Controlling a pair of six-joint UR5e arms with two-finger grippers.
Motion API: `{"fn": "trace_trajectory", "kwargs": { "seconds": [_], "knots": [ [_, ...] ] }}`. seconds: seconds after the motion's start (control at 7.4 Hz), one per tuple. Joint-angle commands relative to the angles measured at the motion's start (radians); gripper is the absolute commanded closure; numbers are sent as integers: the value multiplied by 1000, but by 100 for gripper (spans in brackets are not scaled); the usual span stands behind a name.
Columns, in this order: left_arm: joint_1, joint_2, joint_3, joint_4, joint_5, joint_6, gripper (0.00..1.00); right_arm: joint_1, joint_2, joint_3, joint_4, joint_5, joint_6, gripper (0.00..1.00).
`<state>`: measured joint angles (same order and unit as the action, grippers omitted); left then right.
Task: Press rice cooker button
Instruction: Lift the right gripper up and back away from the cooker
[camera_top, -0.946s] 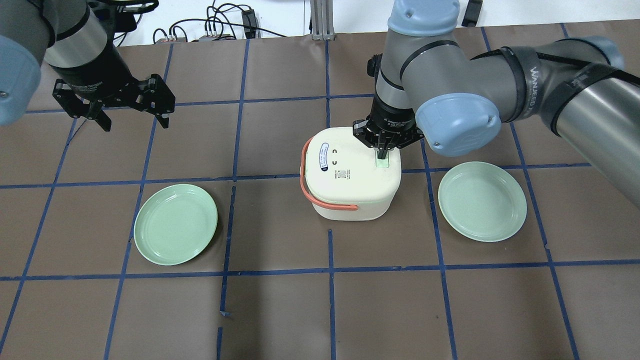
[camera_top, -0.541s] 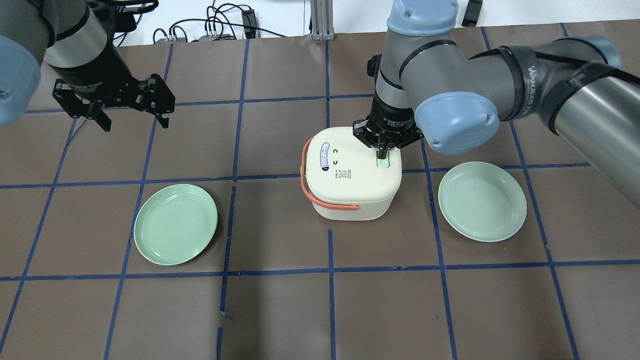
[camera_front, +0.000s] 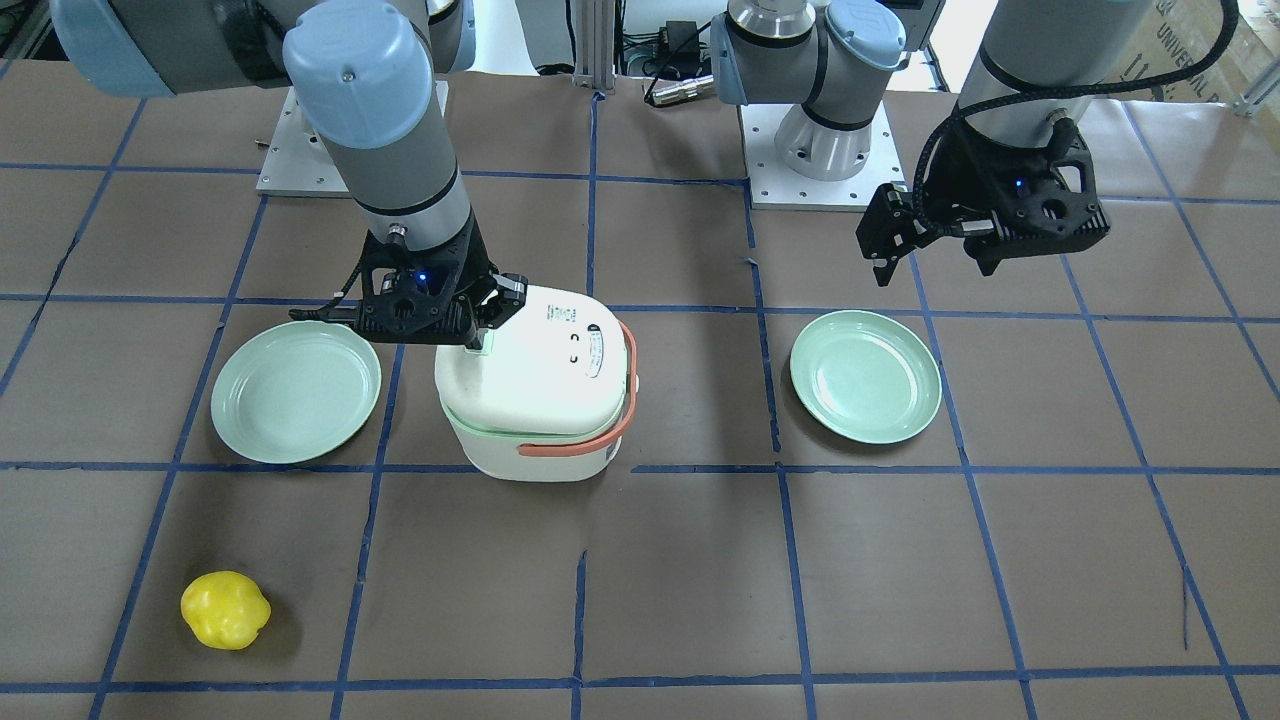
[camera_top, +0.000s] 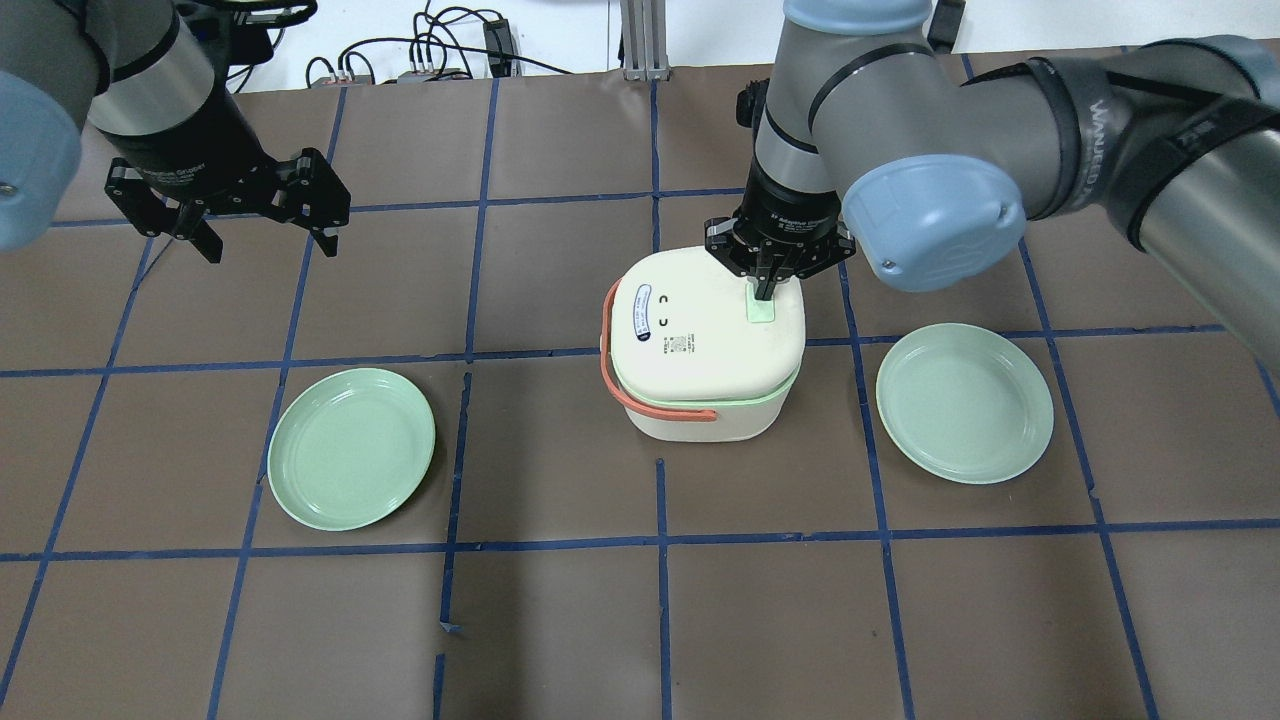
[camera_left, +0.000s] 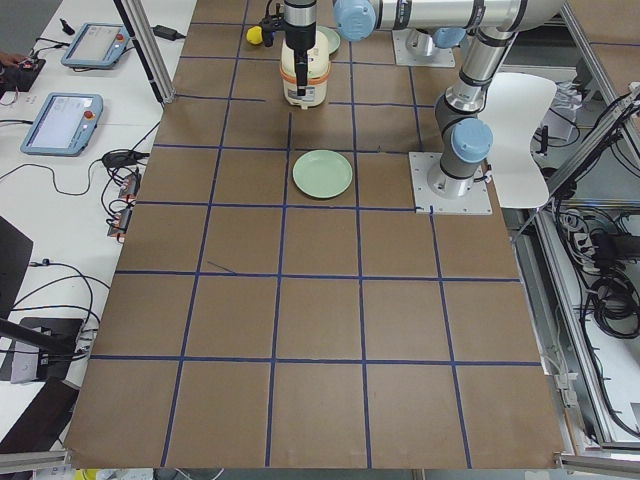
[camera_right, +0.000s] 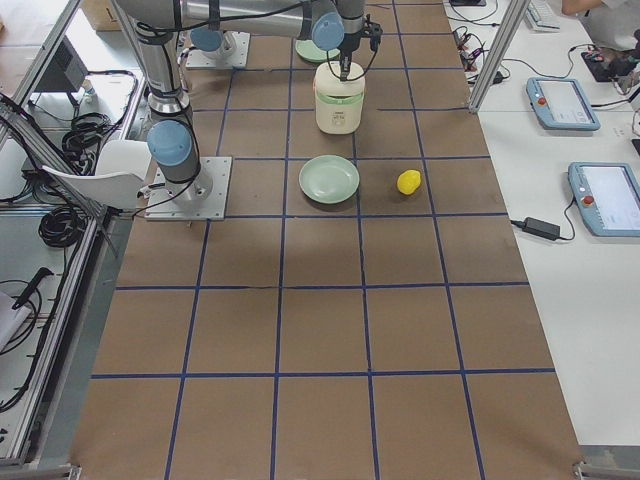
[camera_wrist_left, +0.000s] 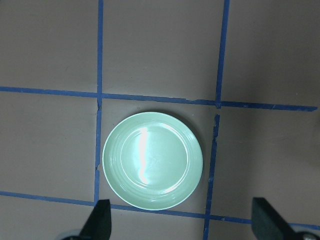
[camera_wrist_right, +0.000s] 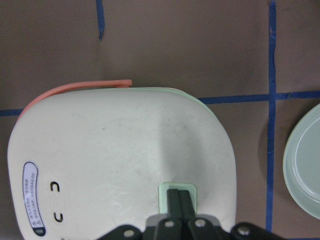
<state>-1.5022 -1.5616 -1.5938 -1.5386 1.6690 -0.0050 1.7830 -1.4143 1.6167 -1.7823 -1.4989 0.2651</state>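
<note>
Overhead exterior is giving you the clearest read, so start at its left edge. Your left gripper (camera_top: 270, 240) is hanging wide open above the table (camera_top: 560, 620), well apart from the cooker. Its wrist camera is looking straight down at the left plate (camera_top: 351, 448), which is lying bare. That arm is playing no part in this step.

Moving to the middle, the cooker (camera_top: 700, 340) is sitting upright between the two plates, its orange handle (camera_top: 612, 375) folded down around the left side. The button (camera_top: 762, 312), a pale green pad, is sitting near the lid's right edge. Your right gripper (camera_top: 766, 290) is pointing straight down with its fingers (camera_wrist_right: 179, 205) closed together on nothing. The tips are lying over the pad's far end, but I can't tell whether they are touching it or hovering just above.

A green seam (camera_top: 790, 385) is showing under the lid on the right, so I'm judging that the press is landing or just ending and the lid may be unlatching. If it isn't released, you're needing a short, straight push down; otherwise a straight lift, so the tips aren't dragging the lid.

Further right, the right plate (camera_top: 965, 402) is lying near the cooker but apart from it. A yellow fruit (camera_front: 225, 609) is sitting well apart, on the operators' side. Nothing is blocking the button.
</note>
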Motion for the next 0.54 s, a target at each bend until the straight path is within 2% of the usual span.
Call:
{"fn": "trace_trajectory", "kwargs": {
  "seconds": [0.0,0.14,0.27,0.41],
  "knots": [
    [0,0,0,0,0,0,0,-23,-3,-169,198,-15,-18,78],
    [0,0,0,0,0,0,0,-58,-6,-222,243,-53,-56,69],
    [0,0,0,0,0,0,0,-98,-32,-245,285,-58,-110,54],
    [0,0,0,0,0,0,0,-140,-50,-245,299,-58,-121,27]
  ]
}}
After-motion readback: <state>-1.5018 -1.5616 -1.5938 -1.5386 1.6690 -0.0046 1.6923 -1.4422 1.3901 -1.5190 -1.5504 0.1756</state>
